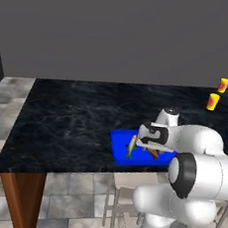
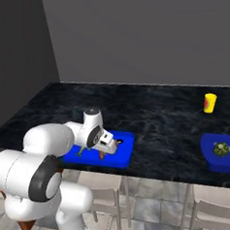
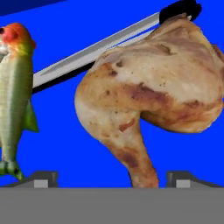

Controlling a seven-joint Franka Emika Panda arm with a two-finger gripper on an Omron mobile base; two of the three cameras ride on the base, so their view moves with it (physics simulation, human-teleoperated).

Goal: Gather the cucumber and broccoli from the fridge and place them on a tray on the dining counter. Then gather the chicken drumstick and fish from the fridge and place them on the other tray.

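Nearly done — the chicken drumstick (image 3: pixel 148 92) and fish (image 3: pixel 15 96) lie on the blue tray (image 1: pixel 119 151) at the dining counter's (image 1: pixel 70 121) front edge, beneath the gripper (image 3: pixel 113 177), jaws wide; broccoli (image 2: pixel 220 149) sits on the other tray (image 2: pixel 212 161).

The fish (image 3: pixel 15 96) and chicken drumstick (image 3: pixel 148 87) lie side by side on a tray (image 1: pixel 120 149) near the dining counter's (image 1: pixel 70 126) front edge.

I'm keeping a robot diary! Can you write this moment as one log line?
gripper: open, over chicken drumstick | fish: beside it on blue tray | broccoli: other tray
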